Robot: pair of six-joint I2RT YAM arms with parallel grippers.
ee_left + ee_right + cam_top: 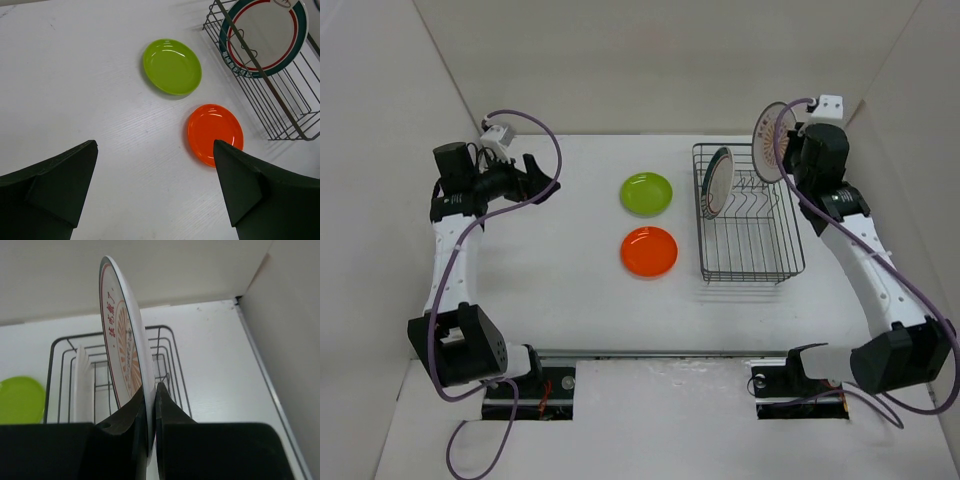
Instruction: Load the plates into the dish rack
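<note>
A lime green plate and an orange plate lie flat mid-table, left of the dark wire dish rack. A white plate with a teal-striped rim stands on edge at the rack's left end. My right gripper is shut on the rim of the white sunburst plate, holding it upright above the rack's far right part. My left gripper hangs open over the bare table at the far left, with the green plate and the orange plate ahead of it.
White walls close in the table at the back and on both sides. The right wall stands close to the rack and the right arm. Both arm bases sit at the near edge.
</note>
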